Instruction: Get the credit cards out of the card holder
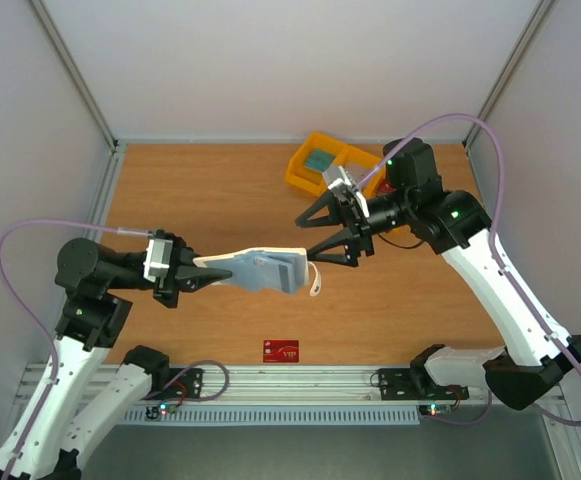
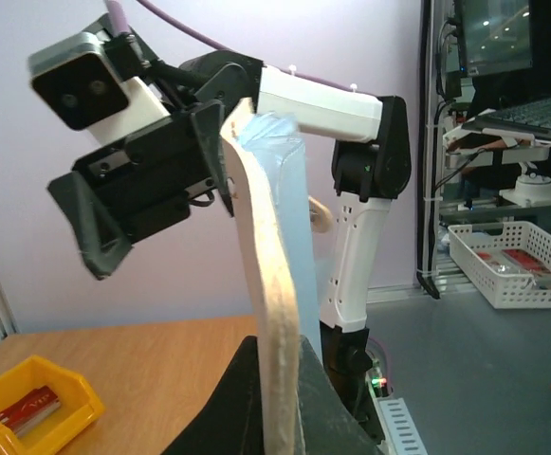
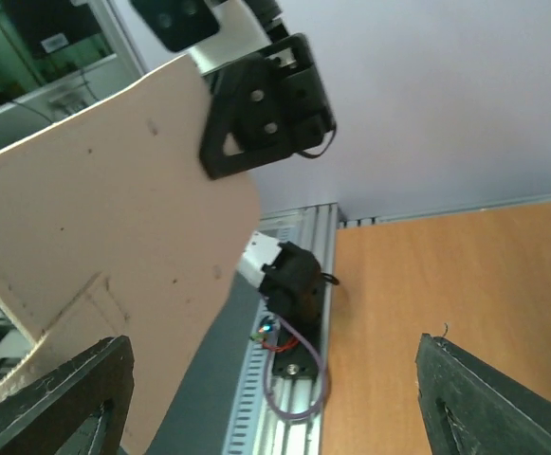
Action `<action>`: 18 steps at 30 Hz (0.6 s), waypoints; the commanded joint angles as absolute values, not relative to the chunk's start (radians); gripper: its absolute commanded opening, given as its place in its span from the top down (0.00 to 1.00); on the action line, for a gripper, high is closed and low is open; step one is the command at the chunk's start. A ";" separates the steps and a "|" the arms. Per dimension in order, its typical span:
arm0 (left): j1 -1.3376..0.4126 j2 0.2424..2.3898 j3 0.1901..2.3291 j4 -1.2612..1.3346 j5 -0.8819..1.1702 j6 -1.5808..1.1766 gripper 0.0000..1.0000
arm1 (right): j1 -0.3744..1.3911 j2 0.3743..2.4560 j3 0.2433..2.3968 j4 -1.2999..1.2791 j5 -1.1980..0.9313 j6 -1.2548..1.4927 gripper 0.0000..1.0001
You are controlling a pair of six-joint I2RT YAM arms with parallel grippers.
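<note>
Fingers (image 2: 242, 403) of the left gripper (image 1: 200, 273) were clamped shut on one end of the holder (image 1: 260, 270), holding it in the air above the table (image 1: 170, 190), its long side pointing toward the right arm. The right gripper (image 1: 306, 240) stood wide open with nothing in it. Its two fingers (image 1: 315, 212) were both to one side of the holder's free end, just beside it but, as far as the top view showed, not touching. The snap tab (image 1: 317, 285) hung loose at that end.

From the left wrist, the holder rose from the jaws as a cream strip with a pale blue inner panel behind it. Whether cards were tucked in there could not be made out. One red card (image 1: 281, 350) lay flat on the table near the front rail, well apart from both arms. Another reddish one seemed to sit in the yellow bin (image 2: 76, 403) at the far side.

By my reading, the step in hand was another extraction, with the left arm presenting the holder and the right lining up on its open end. The next move would call for the right fingers to close on a card's exposed edge alone, not on the holder's flap or the tab. They would then draw it straight out along the holder while the left grip stayed firm. The holder is floppy, so a skewed pull could bend it or drag it from the left jaws.
</note>
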State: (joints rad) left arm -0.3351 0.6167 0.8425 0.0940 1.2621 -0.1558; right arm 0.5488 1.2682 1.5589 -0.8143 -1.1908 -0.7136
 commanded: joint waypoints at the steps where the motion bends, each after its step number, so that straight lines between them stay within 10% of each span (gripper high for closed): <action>1: -0.352 0.644 0.894 0.052 1.206 -0.181 1.00 | 0.551 1.230 1.547 -0.911 -1.271 -0.758 0.18; 18: -0.362 0.622 0.870 0.005 1.032 -0.289 1.00 | 0.566 1.016 1.350 -0.449 -0.986 -0.393 0.13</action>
